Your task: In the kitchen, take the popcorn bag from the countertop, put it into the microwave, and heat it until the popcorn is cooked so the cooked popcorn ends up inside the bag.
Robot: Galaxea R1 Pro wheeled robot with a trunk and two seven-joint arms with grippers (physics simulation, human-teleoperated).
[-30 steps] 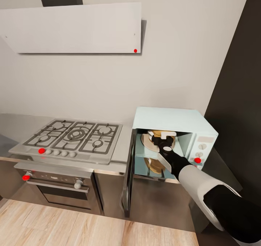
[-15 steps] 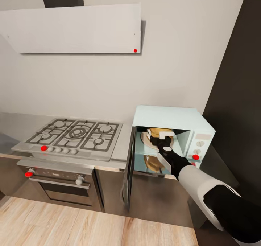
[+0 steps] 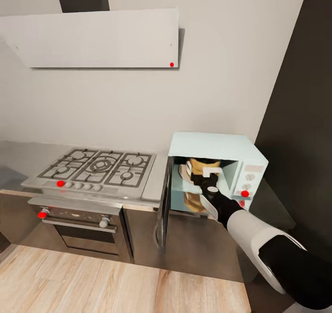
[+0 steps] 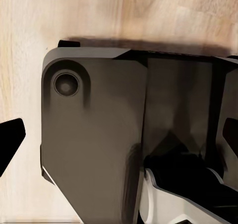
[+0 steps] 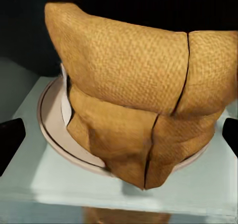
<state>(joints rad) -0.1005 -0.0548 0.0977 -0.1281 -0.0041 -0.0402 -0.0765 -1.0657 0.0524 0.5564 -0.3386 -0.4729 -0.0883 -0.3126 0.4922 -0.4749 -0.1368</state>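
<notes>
Popcorn bag (image 5: pixel 134 110) sits inside the pale mint microwave (image 3: pixel 216 149), the largest of the task's things here, which stands at the right end of the grey countertop (image 3: pixel 159 183) beside a gas hob (image 3: pixel 94 167). The microwave door (image 3: pixel 162 207) hangs wide open toward the hob, past the counter's front edge. On the round turntable plate (image 5: pixel 52 130) inside the cavity the tan sack rests upright but slumped, its folded side bulging forward and its base reaching the plate's near rim.

The right gripper (image 3: pixel 208 178) reaches into the cavity with its 2 dark fingertips (image 5: pixel 10 140) spread wide, one to each side of the bag and apart from it, holding nothing. The left gripper (image 4: pixel 119 149) hangs low over the wood floor; 2 fingertips show at opposite edges of its wrist view, spread wide.

Risks, as a judgement: a finger drawing back could catch the bulging fold and drag or tip the sack off the plate. The arm could also clip the cavity's edge, or the door could be swung against a bag leaning too far forward.
</notes>
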